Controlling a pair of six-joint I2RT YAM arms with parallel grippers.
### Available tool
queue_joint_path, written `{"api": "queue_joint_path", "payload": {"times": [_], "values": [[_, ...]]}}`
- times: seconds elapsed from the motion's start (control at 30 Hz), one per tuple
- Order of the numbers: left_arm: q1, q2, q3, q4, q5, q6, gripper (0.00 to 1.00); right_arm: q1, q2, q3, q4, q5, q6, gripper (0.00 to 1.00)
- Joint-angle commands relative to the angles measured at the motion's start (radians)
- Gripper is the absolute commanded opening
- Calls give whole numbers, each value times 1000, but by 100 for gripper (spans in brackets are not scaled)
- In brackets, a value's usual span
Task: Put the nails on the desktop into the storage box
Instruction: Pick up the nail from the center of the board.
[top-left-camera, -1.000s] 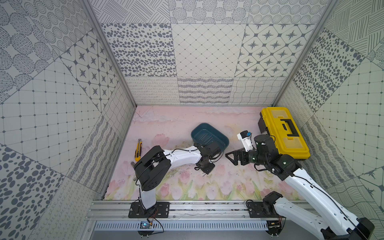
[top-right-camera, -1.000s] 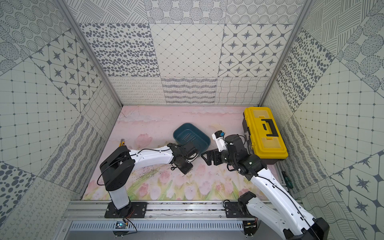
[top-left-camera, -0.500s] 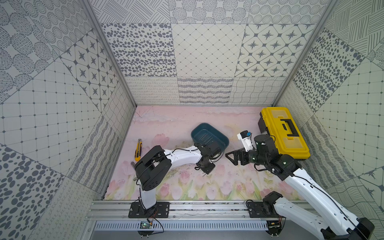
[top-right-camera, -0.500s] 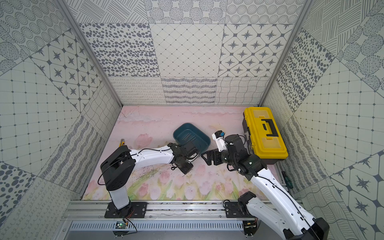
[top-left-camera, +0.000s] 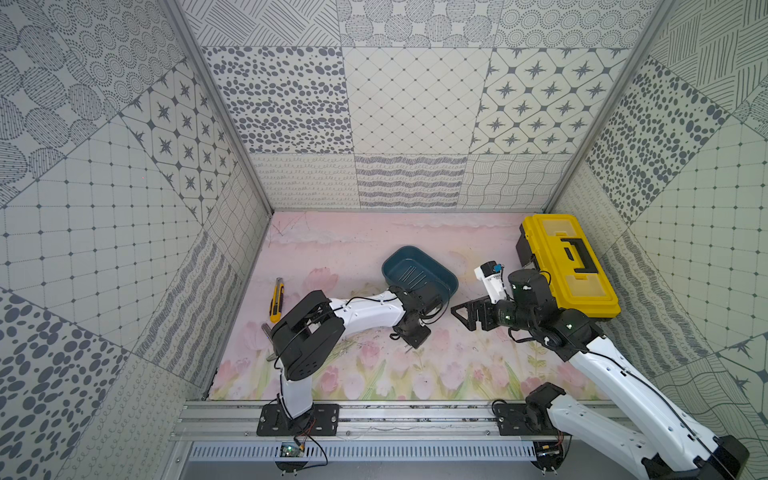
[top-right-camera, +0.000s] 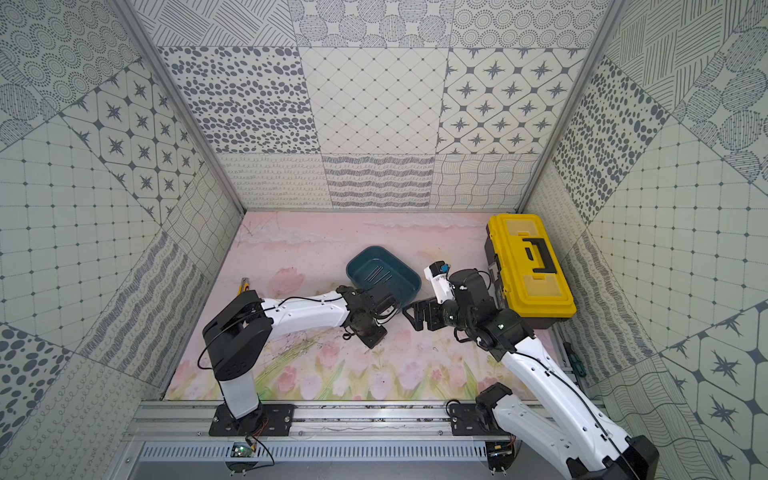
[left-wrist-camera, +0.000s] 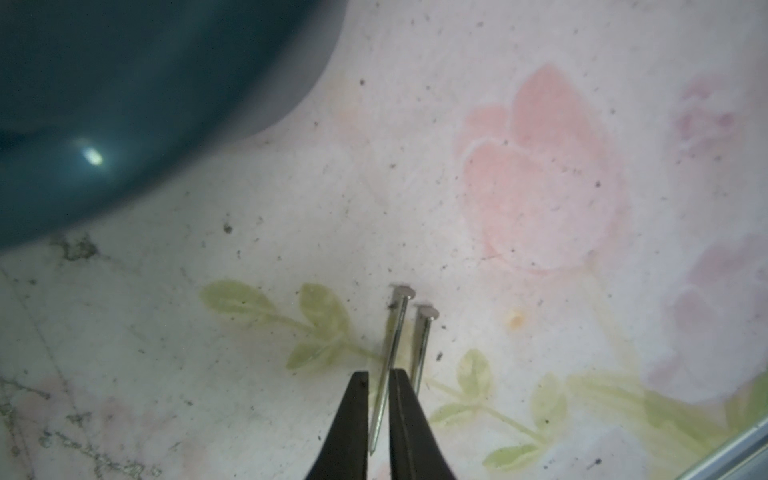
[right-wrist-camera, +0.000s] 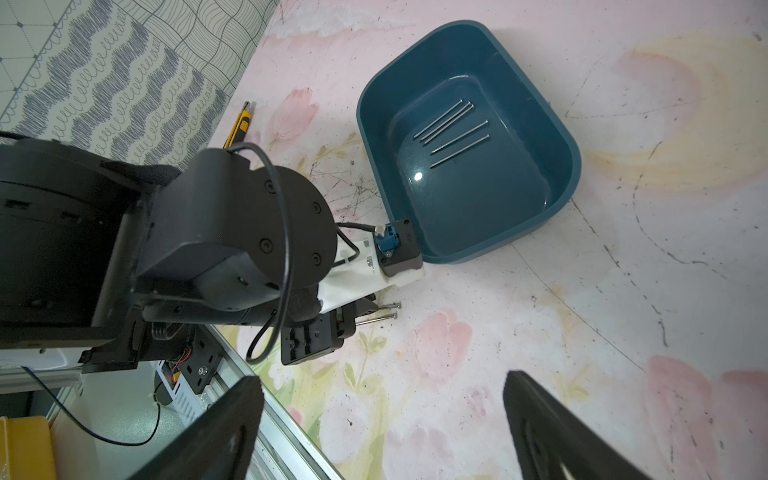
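Nearest to me, about the middle of the desktop (top-left-camera: 365, 249), the left gripper (left-wrist-camera: 379, 374) points down at the surface with its two black fingers drawn almost together. Between them passes one nail (left-wrist-camera: 394, 340), its flat head sticking out beyond the tips, so I judge that the fingers pinch it by the shaft. From the wrist view I cannot tell whether it is lifted or lies flat. A second nail (left-wrist-camera: 422, 349) lies just beside it, almost parallel and partly hidden behind one finger. I think the grip is so narrow in order to take only one thin nail and leave its neighbour. To the right, at about the same depth, the right gripper (right-wrist-camera: 381, 377) hangs above the desktop with its jaws spread wide and nothing between them. It faces the left gripper and the box, and I suppose it waits there so as not to disturb. Just behind the left gripper stands the box (right-wrist-camera: 490, 245), turned at an angle, its near corner close to the two nails, so the way to carry is short. On its floor five nails (right-wrist-camera: 459, 137) lie side by side. Further off, a knife (top-left-camera: 276, 300) lies by the left edge, and a toolbox (top-left-camera: 565, 266) stands in the far right corner.
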Motion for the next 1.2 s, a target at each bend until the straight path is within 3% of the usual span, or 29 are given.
{"api": "queue_joint_path", "payload": {"times": [0.0, 0.83, 1.07, 1.17], "values": [[4, 11, 4, -28, 26, 14, 15, 5, -17, 27, 10, 15, 2, 96], [-2, 69, -9, -16, 6, 5, 13, 6, -26, 20, 7, 23, -4, 96], [-1, 81, -30, -15, 1, 1, 0, 5, -29, 18, 7, 23, -8, 96], [-1, 76, -42, -9, 0, -5, 0, 6, -34, 15, 7, 25, -8, 96]]}}
